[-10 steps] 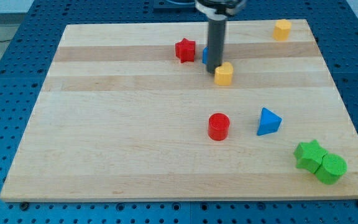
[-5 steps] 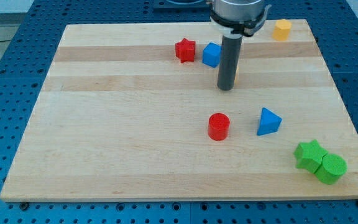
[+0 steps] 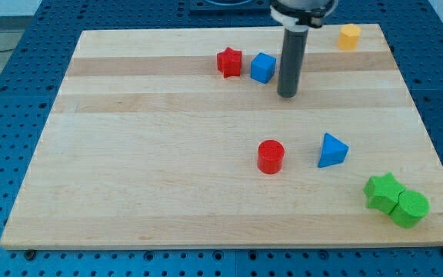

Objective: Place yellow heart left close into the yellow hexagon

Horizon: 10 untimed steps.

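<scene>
The yellow hexagon [image 3: 349, 36] sits near the top right corner of the wooden board [image 3: 144, 161]. No yellow heart shows in this view; the dark rod covers the spot where it last showed. My tip [image 3: 288, 95] rests on the board just right of the blue cube [image 3: 262, 68], and below and left of the yellow hexagon.
A red star [image 3: 229, 61] lies left of the blue cube. A red cylinder [image 3: 270, 156] and a blue triangular block [image 3: 331, 150] sit below my tip. A green star [image 3: 383, 191] touches a green cylinder [image 3: 411, 208] at the bottom right.
My tip moved from left of the yellow heart, down and around it, then up and right. The heart went from plain sight to hidden behind the rod.
</scene>
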### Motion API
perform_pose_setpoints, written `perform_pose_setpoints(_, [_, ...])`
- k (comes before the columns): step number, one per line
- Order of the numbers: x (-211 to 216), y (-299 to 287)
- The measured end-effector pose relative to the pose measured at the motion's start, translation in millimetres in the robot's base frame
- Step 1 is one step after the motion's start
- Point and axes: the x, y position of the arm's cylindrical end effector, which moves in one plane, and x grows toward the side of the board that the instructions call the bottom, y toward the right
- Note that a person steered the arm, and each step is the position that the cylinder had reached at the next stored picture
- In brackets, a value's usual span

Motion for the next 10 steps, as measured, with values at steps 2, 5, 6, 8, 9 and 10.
perform_pose_setpoints(2, [-36.8,7.4])
perform_pose_setpoints(5, [-59.9,-39.2])
perform_pose_setpoints(6, [-63.5,-4.0])
perform_pose_setpoints(8, [-96.5,24.3])
perform_pose_setpoints(9, [-114.3,26.6])
perform_pose_setpoints(10, [-127.4,33.9])
